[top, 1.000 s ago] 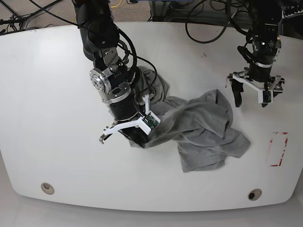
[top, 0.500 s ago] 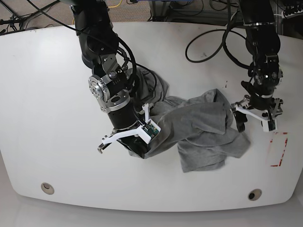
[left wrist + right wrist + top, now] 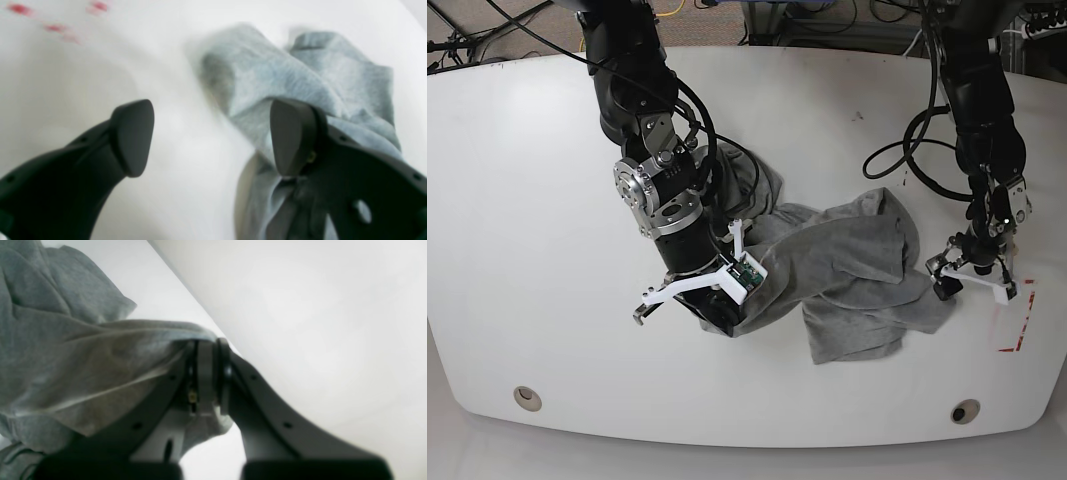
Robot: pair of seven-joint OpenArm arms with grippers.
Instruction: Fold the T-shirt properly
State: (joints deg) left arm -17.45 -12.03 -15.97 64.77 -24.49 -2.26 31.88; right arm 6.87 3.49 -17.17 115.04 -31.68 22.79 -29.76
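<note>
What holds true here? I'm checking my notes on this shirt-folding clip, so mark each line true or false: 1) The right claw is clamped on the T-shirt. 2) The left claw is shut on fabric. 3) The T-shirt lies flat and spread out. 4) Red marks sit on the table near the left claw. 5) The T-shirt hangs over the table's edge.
1) True: the right claw is shut on a fold of the T-shirt.
2) False: the left claw stands wide open, gripping nothing, beside the shirt's edge.
3) False: it lies crumpled in a heap.
4) True: red marks sit on the table beside it.
5) False: the whole shirt rests on the tabletop.
</note>
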